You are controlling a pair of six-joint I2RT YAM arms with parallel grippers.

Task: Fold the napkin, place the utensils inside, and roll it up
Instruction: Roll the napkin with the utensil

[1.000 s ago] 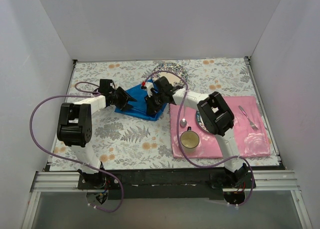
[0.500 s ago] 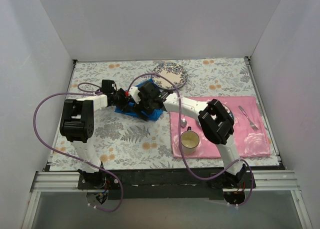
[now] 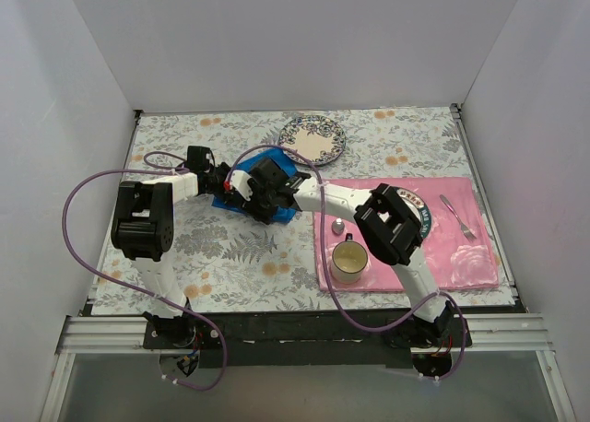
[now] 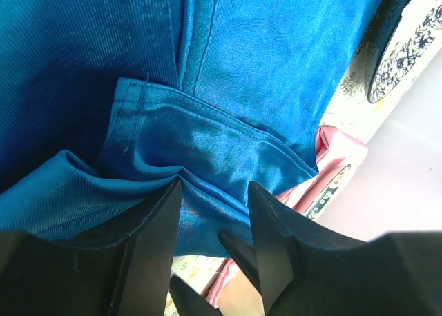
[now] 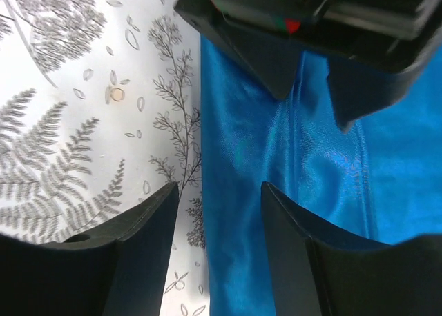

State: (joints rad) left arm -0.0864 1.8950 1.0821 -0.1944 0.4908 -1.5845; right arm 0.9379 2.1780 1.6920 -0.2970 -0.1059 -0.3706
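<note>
The blue napkin (image 3: 279,162) lies bunched at the table's middle, mostly under both grippers. My left gripper (image 3: 224,184) is open at its left side; in the left wrist view (image 4: 214,192) a raised fold of napkin (image 4: 207,143) sits just past the fingertips. My right gripper (image 3: 251,193) is open, facing the left one; in the right wrist view (image 5: 217,192) its jaws straddle the napkin's edge (image 5: 276,164). A spoon (image 3: 338,225) and a fork (image 3: 458,216) lie on the pink placemat (image 3: 461,252). The knife is out of view.
A patterned plate (image 3: 313,138) stands behind the napkin. A mug (image 3: 349,259) sits on the placemat's near left corner, close to the right arm. A round printed disc (image 3: 422,212) lies partly under the right arm. White walls enclose the table.
My right gripper has shifted slightly left over the napkin, turning and opening. The napkin looks smaller and more bunched. The left gripper has barely moved.
</note>
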